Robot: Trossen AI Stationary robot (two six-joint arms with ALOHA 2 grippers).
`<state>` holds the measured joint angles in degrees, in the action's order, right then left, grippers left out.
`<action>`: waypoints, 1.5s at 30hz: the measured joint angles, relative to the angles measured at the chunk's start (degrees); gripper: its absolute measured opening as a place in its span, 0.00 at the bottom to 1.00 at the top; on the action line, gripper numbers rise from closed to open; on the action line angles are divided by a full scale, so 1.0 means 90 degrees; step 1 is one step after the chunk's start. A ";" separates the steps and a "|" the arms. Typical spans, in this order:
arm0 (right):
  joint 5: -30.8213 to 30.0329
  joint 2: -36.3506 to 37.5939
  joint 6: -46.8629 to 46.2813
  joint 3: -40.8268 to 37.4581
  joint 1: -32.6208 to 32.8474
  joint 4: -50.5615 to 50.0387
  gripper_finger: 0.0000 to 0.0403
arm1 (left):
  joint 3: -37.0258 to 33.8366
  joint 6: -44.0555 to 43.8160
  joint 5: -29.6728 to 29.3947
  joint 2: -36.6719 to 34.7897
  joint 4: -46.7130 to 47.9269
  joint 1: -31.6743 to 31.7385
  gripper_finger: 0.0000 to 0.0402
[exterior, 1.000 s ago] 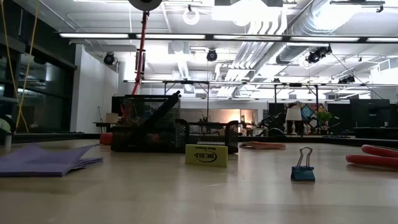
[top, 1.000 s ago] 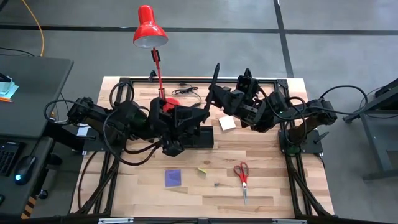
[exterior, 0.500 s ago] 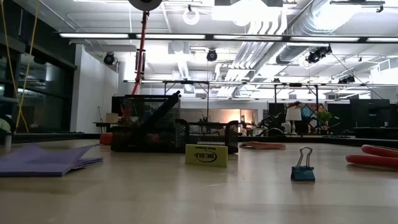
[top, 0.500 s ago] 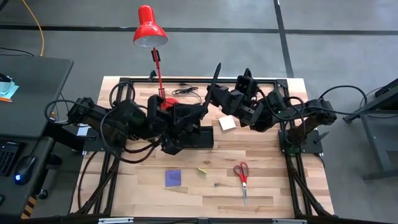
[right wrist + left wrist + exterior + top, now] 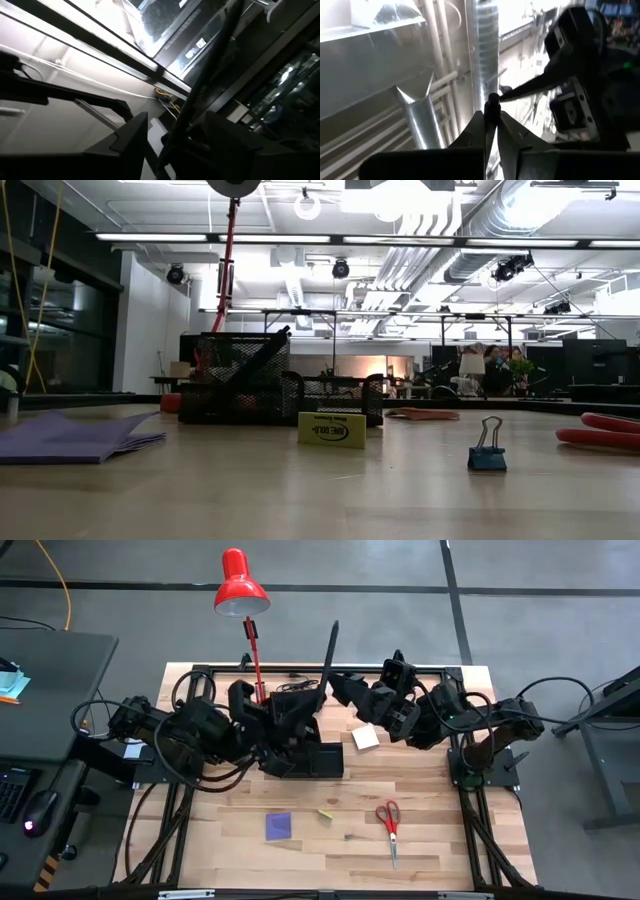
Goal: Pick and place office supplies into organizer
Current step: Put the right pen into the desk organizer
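- High view shows a handover in the air above the surface: a long dark pen [image 5: 328, 652] stands nearly upright between the two arms, behind the organizer [image 5: 318, 759].
- Left hand [image 5: 312, 698] is pinching the pen's lower end; its wrist view shows the fingers [image 5: 476, 131] pressed together on the shaft.
- Right hand [image 5: 345, 685] sits just beside the left hand at the same pen. Its jaws appear spread, with the shaft running loose between them in its wrist view. Judgement: the left hand now carries the pen alone.
- Judgement: the pen is held upright so it can be lowered end-first into the organizer's tall mesh cup, which lies just in front of and below the left hand.
- Remaining supplies lie flat on the surface, well apart from both hands: scissors [image 5: 389, 821], purple note pad [image 5: 279, 826], and a white note pad [image 5: 365, 737] just below the right hand.
- Risk, as judged: a pinch at one end leaves the long pen free to swing on the way down.
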<state>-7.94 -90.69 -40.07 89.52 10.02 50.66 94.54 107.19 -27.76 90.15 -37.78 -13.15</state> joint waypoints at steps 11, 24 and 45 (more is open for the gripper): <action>-0.0162 0.0623 0.0836 -0.0002 -0.0317 -0.2590 0.42 | 0.0000 -0.0330 -0.1505 -0.0297 -0.0049 -0.0143 0.00; -0.0776 0.1333 0.1459 -0.0002 -0.0113 -0.6548 0.42 | 0.0000 -0.4927 -0.3809 -0.1741 0.3724 -0.0607 0.00; -0.2571 0.1352 0.1456 -0.0002 0.1239 -0.7748 0.42 | -0.1632 -1.4548 -0.2358 -0.2139 0.9924 -0.0702 0.00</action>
<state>-31.08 -78.52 -26.96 89.49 21.17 -19.07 79.85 -23.75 -48.99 70.90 51.53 -19.46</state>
